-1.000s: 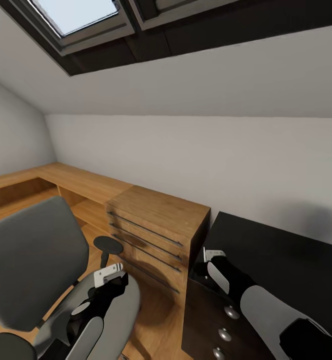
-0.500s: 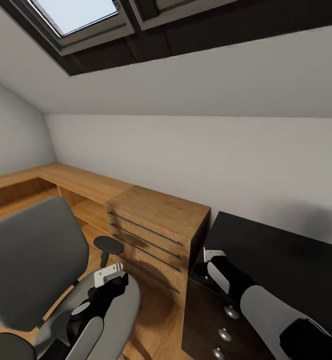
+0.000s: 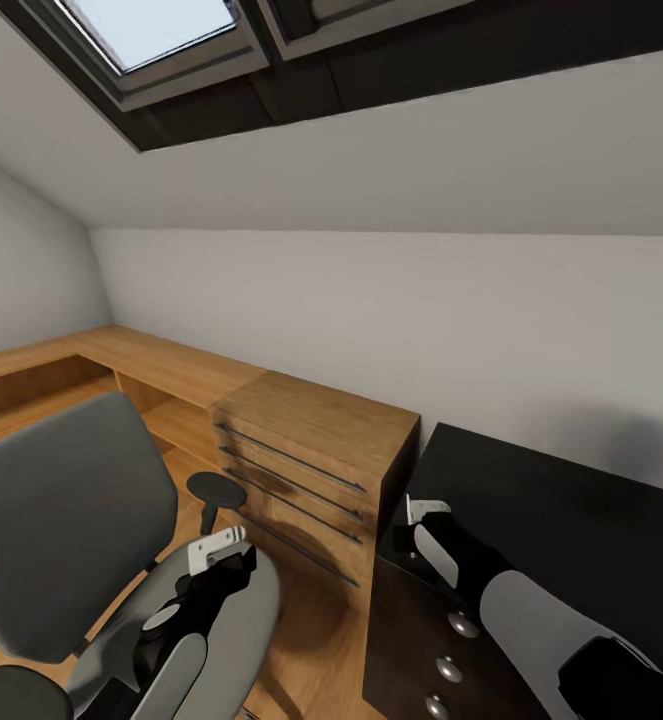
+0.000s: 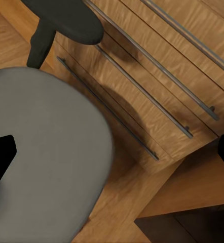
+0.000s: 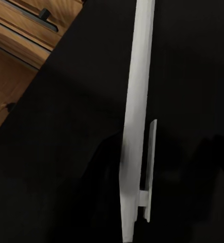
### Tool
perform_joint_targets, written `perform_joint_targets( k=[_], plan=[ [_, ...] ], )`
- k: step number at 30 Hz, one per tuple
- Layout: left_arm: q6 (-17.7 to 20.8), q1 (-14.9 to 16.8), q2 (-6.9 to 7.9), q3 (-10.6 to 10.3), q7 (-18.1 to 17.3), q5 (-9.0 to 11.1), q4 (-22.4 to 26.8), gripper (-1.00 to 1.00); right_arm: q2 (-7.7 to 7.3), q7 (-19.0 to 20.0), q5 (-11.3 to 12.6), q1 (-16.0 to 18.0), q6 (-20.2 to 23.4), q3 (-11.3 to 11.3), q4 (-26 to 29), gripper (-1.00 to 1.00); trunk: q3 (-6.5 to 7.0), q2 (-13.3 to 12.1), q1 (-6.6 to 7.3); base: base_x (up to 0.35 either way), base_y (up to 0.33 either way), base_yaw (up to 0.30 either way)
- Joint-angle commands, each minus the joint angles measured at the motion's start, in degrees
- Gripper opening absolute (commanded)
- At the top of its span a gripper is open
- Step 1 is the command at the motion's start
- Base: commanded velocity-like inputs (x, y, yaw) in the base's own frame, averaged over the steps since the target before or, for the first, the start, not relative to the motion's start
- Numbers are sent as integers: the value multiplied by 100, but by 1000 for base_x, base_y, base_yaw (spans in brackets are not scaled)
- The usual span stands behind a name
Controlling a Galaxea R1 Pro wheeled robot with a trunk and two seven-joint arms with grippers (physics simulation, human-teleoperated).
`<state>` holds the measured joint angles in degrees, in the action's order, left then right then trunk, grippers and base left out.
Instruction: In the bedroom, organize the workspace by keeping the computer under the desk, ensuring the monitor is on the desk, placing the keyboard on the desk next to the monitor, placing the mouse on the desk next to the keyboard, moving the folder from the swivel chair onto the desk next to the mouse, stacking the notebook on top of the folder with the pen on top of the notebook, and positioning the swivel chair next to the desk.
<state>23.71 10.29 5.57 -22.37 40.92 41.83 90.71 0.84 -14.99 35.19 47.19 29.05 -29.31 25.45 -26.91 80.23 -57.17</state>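
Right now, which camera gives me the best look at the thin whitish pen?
The right wrist view: the thin whitish pen runs lengthwise through the picture, clip visible, over the glossy black desk top. The head view shows the right gripper above that desk, but the pen itself cannot be made out there.

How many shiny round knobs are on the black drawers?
3 knobs run down the front of the black drawer unit under the desk, below the right arm: top knob, middle knob, bottom knob. The picture's edge cuts off there, so more could be hidden.
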Motion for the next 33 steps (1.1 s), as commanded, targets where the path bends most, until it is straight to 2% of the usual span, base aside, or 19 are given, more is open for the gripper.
perform_joint_targets(
  k=[1,10,19,33],
  plan=[
    [11,8,5,-11,48,36,8,100,-8,-39,225,0,-5,-28,-35,-100,-8,3,-1,0,0,0],
    [11,4,5,-8,48,36,8,100,-13,-40,231,0,-2,-30,-29,-100,-8,3,-1,0,0,0],
    [11,2,5,-21,48,36,0,100,-13,-26,242,0,233,-22,16,-100,-8,3,-1,0,0,0],
    [13,5,5,-30,48,39,0,100,-13,-25,238,0,241,-22,102,-100,-8,3,-1,0,0,0]
  ],
)
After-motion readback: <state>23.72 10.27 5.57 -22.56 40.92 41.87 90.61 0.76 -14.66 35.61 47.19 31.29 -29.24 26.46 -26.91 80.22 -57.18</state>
